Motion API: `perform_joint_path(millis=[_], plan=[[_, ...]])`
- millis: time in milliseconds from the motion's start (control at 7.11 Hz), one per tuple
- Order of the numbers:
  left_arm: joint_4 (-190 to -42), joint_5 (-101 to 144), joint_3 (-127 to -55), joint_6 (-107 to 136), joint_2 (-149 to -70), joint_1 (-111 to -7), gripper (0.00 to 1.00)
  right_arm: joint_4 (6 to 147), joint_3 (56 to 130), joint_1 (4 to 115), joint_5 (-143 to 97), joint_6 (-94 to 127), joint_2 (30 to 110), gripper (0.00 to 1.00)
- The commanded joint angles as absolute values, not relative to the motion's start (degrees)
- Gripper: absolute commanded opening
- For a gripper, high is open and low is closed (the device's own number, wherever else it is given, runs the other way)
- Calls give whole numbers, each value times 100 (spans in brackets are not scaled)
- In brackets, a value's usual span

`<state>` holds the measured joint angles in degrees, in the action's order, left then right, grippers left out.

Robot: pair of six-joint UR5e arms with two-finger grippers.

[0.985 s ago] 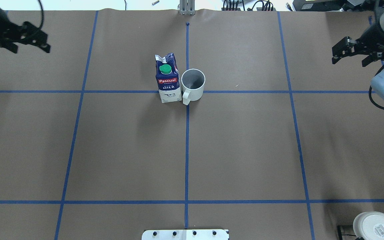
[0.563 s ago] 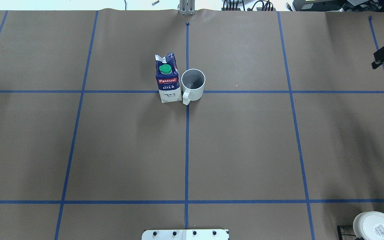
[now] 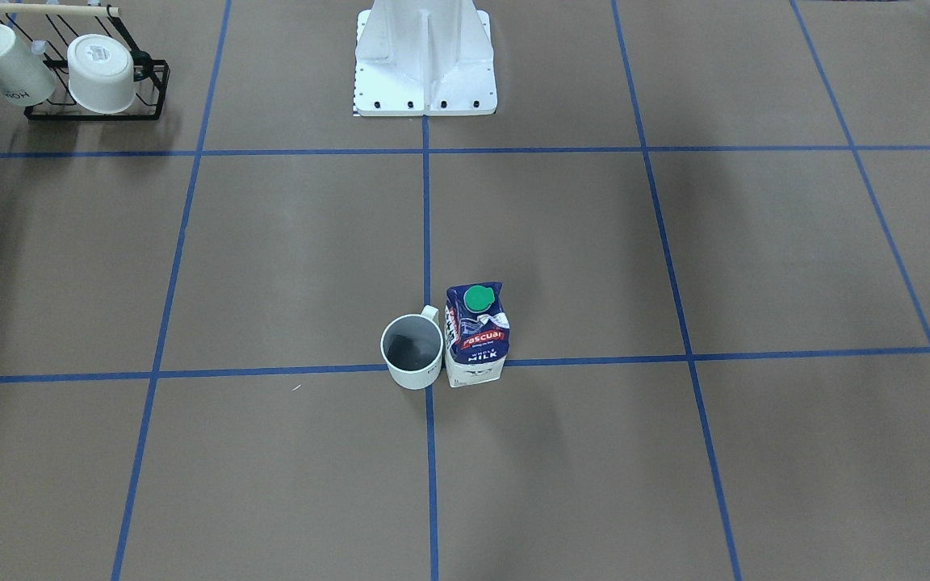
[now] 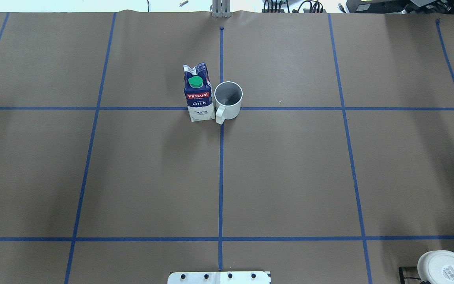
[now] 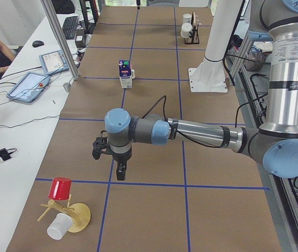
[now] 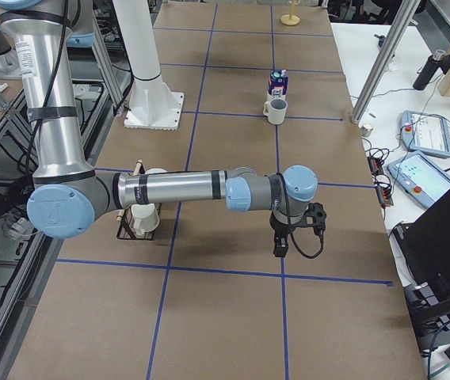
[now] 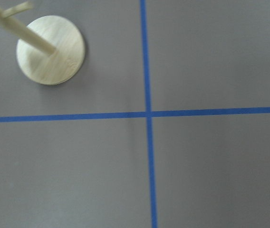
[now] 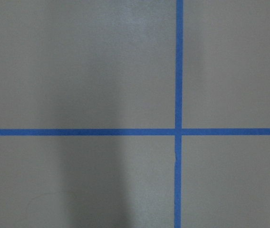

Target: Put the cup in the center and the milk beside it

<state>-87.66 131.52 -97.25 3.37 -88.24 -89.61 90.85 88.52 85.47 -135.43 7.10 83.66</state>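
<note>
The cup (image 4: pixel 228 98), a white mug with a grey-looking inside, stands upright at the crossing of the blue tape lines mid-table, handle toward the robot. The milk (image 4: pixel 198 94), a navy-and-white Pascual carton with a green cap, stands upright right beside it, touching or nearly so. Both also show in the front view, the cup (image 3: pixel 412 349) left of the milk (image 3: pixel 475 335). My left gripper (image 5: pixel 118 173) hangs over the table's left end, far from them. My right gripper (image 6: pixel 280 247) hangs over the right end. I cannot tell whether either is open or shut.
A black rack (image 3: pixel 94 81) with two other white mugs stands near the robot's right side. A wooden mug tree (image 5: pixel 65 210) with a red cup stands at the left end; its round base (image 7: pixel 51 50) shows under the left wrist. The white robot base (image 3: pixel 425 56) stands mid-table.
Both grippers have left the overhead view, the left one past its left edge, the right one past its right edge. The cup and the milk have not moved.
</note>
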Motion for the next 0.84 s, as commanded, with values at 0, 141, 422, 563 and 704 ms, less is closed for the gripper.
perform_joint_path(millis=[0, 141, 422, 563, 704], plan=[[-8824, 13307, -9572, 237, -8587, -9053, 98, 9140, 8885, 8735, -13387, 677, 8455, 100], [-8833, 13315, -9476, 237, -8552, -9044, 98, 9271, 8877, 8789, -13334, 677, 8472, 100], [-8833, 13324, -9466, 246, -8630, -9044, 98, 9272, 8886, 8824, -13324, 668, 8560, 100], [-8824, 13324, -9501, 255, -8648, -9044, 98, 9281, 8886, 8824, -13324, 668, 8587, 100], [-8824, 13324, -9501, 255, -8666, -9035, 98, 9273, 8886, 8824, -13324, 668, 8596, 100]])
